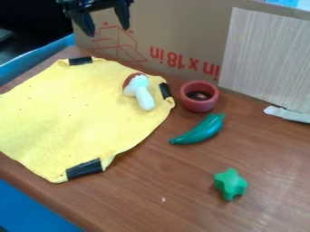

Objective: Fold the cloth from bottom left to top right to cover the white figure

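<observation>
The brown wooden desk [200,213] has this big squarish yellow cloth [66,113] just lying there unfolded, with a black two-finger pincer [108,31] hanging up past its far edge, spread wide lol, a round red bowl [192,105], and the mushroom-shaped white figure [144,99] on the cloth's top right, near the bowl.

The gripper [106,21] hangs at the top left, its 2 fingers spread apart, above the far edge of the yellow cloth [66,108]. The cloth lies spread on the wooden table [181,199], with 3 black tape pieces showing at its edges. The white figure [142,96], with 1 red-brown patch, rests on its right part. Just beside the cloth stands a red bowl [200,104]; nearer lie a green pepper [201,131] and 1 green star shape [230,184].
</observation>
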